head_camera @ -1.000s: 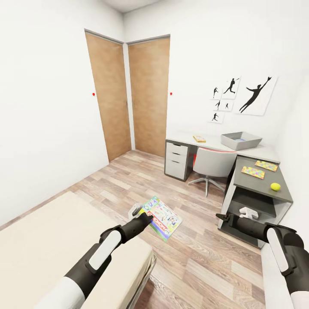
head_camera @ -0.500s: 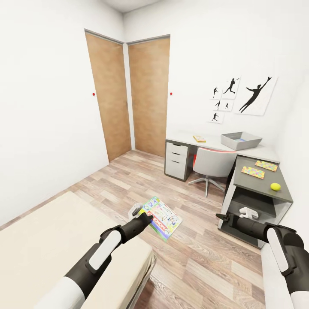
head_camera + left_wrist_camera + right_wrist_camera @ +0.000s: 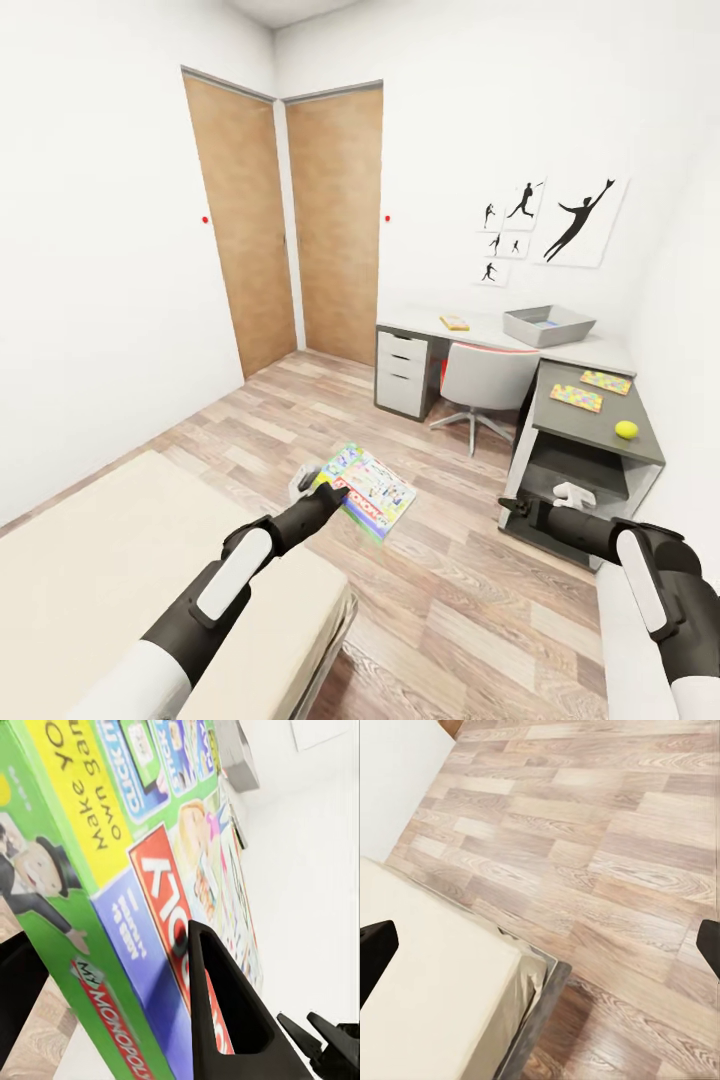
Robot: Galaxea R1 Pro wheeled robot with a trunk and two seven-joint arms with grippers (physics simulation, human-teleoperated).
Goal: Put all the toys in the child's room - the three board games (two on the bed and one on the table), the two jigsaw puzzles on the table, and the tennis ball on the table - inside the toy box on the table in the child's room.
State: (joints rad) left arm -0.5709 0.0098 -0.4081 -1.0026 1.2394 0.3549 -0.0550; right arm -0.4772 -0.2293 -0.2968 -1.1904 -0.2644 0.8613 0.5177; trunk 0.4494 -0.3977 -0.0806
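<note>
Two wooden doors [image 3: 290, 225] stand shut at the far corner as we face the room, with a broad stretch of plank floor [image 3: 470, 610] open between the bed [image 3: 120, 560] at our left and the desks at our right. Our left gripper [image 3: 338, 492] pinches the Monopoly box [image 3: 366, 490] by its near edge, holding it flat above the floor just past the bed's corner; in the left wrist view one dark finger [image 3: 225, 1020] lies across its green, yellow and red printed lid [image 3: 142, 870]. Our right gripper [image 3: 510, 506] hangs near the lower desk [image 3: 590, 420], its fingers spread wide over bare planks in the right wrist view. A grey swivel chair [image 3: 485, 378] is tucked at the long table [image 3: 480, 332], standing between us and the pale grey toy box [image 3: 548, 325] on the tabletop. A small flat box [image 3: 455, 322] lies farther left on that table. On the lower desk sit two puzzles [image 3: 576, 398] side by side and, well apart, the tennis ball [image 3: 626, 429]. Black player silhouettes [image 3: 575, 222] hang above.
</note>
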